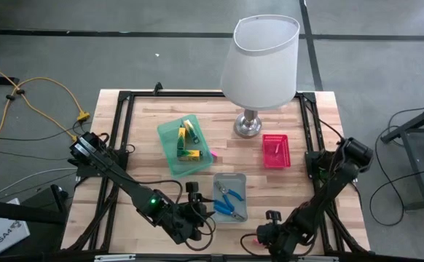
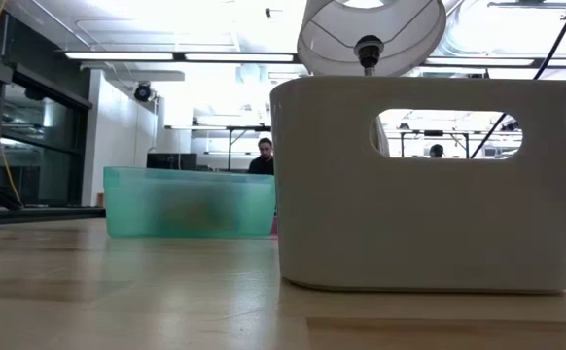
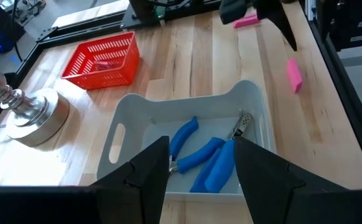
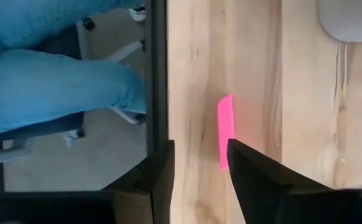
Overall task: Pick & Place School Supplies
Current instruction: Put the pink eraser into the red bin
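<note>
**School supplies: sorting part done, pink bars still loose**

High view. We list three trays on the worktop [image 1: 146, 124].
- The green tray [image 1: 167, 142] holds the yellow-and-green pieces [image 1: 189, 138].
- The grey tray [image 1: 230, 177] holds the blue tools [image 1: 229, 200].
- The pink tray [image 1: 275, 161] holds something small that we cannot make out.

One pink bar [image 1: 216, 154] lies on bare wood just beside the green tray. The left claw [image 1: 192, 204] hangs at the grey tray's side. The right claw [image 1: 270, 222] is low, near the front edge. The lamp [image 1: 261, 54] stands behind the trays.

Low view. We see the green tray [image 2: 188, 202], the grey tray [image 2: 429, 185] and the lamp shade [image 2: 371, 29]. Neither claw shows here.

Left wrist view. The left claw [image 3: 199, 180] is spread and empty above the grey tray [image 3: 187, 102]. The blue tools [image 3: 201, 155] lie flat inside, handles side by side. Two more pink bars [image 3: 294, 74] [image 3: 246, 21] lie loose on the wood beyond.

Right wrist view. The right claw [image 4: 199, 180] is spread and grips nothing. A pink bar [image 4: 224, 130] lies flat on the wood just ahead of its fingers. The bar is a plain flat strip lying close to the worktop edge. A person's leg [image 4: 56, 81] shows beyond that edge.

Our judgement: the tools and the yellow-and-green pieces are placed, and at least three bars remain to be picked up.
</note>
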### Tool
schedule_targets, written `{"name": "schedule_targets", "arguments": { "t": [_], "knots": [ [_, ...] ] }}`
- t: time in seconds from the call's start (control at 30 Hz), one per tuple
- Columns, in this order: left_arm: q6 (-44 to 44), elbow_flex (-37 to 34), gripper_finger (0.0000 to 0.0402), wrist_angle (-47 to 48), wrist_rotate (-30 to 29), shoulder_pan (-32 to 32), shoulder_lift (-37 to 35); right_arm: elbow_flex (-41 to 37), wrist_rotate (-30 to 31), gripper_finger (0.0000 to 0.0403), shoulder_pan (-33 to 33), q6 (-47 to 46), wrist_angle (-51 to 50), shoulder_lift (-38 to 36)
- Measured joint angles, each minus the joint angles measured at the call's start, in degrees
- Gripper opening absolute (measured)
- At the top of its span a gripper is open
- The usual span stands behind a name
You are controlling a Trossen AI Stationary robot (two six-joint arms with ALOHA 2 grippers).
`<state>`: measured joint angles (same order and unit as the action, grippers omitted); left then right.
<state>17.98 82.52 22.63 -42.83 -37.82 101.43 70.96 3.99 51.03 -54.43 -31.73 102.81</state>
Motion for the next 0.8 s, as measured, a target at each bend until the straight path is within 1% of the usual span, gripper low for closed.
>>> {"name": "schedule_targets", "arguments": {
  "t": [0.4,0.8],
  "knots": [
    [0.0,0.0,0.0171,0.0,0.0,0.0,0.0,0.0,0.1,0.0139,0.0,0.2,-2.9,3.6],
    [0.0,0.0,0.0171,0.0,0.7,0.0,0.0,0.0,1.9,0.0139,0.0,0.2,-2.7,3.6]
  ]
}}
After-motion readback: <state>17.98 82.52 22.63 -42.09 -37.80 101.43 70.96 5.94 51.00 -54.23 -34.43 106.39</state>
